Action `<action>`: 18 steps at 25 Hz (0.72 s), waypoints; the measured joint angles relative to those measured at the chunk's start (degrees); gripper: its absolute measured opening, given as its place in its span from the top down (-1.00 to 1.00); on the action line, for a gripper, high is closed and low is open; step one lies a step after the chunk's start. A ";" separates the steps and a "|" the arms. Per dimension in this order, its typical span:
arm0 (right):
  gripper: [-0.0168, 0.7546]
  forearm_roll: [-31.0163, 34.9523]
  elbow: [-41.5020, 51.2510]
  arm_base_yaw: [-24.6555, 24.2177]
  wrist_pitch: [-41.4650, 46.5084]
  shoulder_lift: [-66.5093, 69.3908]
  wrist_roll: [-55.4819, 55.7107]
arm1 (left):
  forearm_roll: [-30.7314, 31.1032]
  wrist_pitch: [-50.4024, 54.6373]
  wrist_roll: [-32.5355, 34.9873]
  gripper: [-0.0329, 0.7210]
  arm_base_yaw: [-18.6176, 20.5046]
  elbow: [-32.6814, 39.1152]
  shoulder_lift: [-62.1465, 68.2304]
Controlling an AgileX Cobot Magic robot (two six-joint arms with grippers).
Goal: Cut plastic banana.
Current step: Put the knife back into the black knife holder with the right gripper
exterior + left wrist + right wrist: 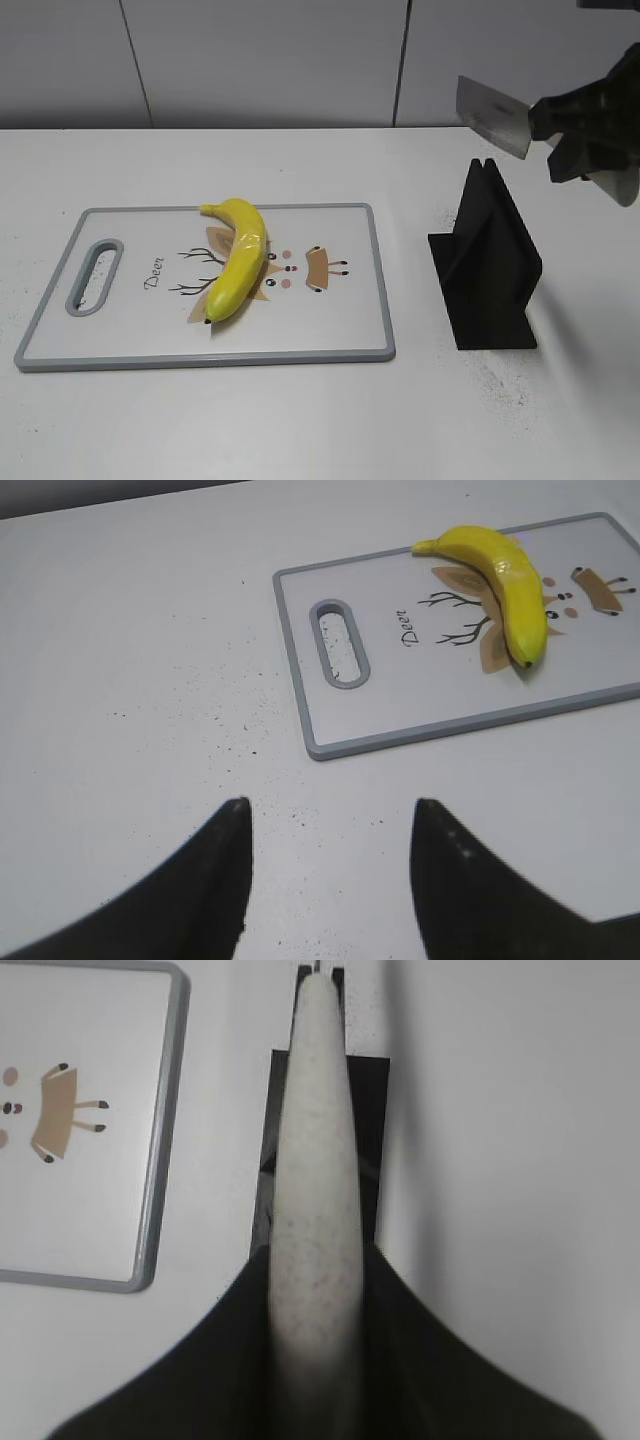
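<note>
The yellow plastic banana [238,257] lies whole on the white cutting board [330,330], near its middle; it also shows in the left wrist view [505,580]. My right gripper [560,125] is shut on a knife's pale handle [315,1190] and holds the steel blade [492,117] in the air above the black knife stand [487,265]. My left gripper [330,815] is open and empty over bare table, left of the board [440,705]; it is outside the exterior view.
The black knife stand stands right of the board, also seen under the knife in the right wrist view [275,1120]. The board has a grey rim, a handle slot [95,277] at its left end and a deer drawing. A grey wall runs behind the white table.
</note>
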 joint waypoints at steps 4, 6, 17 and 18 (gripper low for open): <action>0.53 -0.24 2.53 0.00 -0.25 0.38 0.70 | 0.00 0.00 -0.21 -0.42 0.00 0.00 0.00; 0.53 -0.24 3.40 0.00 -1.09 0.63 0.93 | 0.00 0.00 -0.21 -0.42 0.00 0.00 0.00; 0.53 0.04 3.80 0.00 -2.19 0.70 1.60 | 0.00 0.00 -0.27 -0.41 0.00 0.00 -0.12; 0.53 0.11 3.80 0.00 -2.19 0.75 1.60 | 0.00 0.00 -0.27 -0.41 0.00 0.00 -0.12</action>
